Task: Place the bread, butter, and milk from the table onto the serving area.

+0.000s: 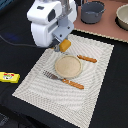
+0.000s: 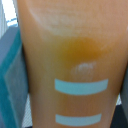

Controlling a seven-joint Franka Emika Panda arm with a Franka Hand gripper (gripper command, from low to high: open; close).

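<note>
The white arm reaches in from the exterior view's upper left, its bulky wrist housing tilted downward and toward the exterior view's right. Below the housing the pincer (image 1: 63, 44) points down, closed around the bread (image 1: 65, 45), which shows as a small orange shape between the jaws. The fingers themselves are largely hidden by the housing, so their exact spread is hard to read. In the wrist view the bread (image 2: 70, 60) fills nearly the whole frame, pressed close to the lens.
</note>
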